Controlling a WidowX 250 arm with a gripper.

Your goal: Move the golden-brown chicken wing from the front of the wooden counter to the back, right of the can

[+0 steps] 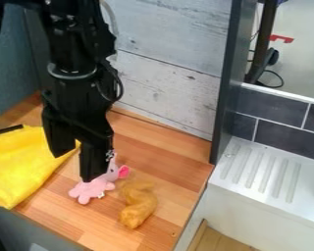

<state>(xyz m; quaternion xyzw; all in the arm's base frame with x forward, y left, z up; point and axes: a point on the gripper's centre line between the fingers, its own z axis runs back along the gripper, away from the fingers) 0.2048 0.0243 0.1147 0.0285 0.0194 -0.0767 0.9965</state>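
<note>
The black gripper hangs over the wooden counter at left of centre, its two fingers apart in an open stance. A pink plush toy with a bright pink ear lies under and just right of the nearer finger, which hides part of it. Whether that finger touches the toy, I cannot tell. To the toy's right, a curved, lumpy orange-brown item lies on the wood. A yellow cloth is spread at the counter's left side, left of the gripper.
A whitewashed plank wall stands behind the counter, with a dark upright panel edge at its right. Farther right are a white ridged drainboard and dark tiles. The counter's front edge drops off at lower left.
</note>
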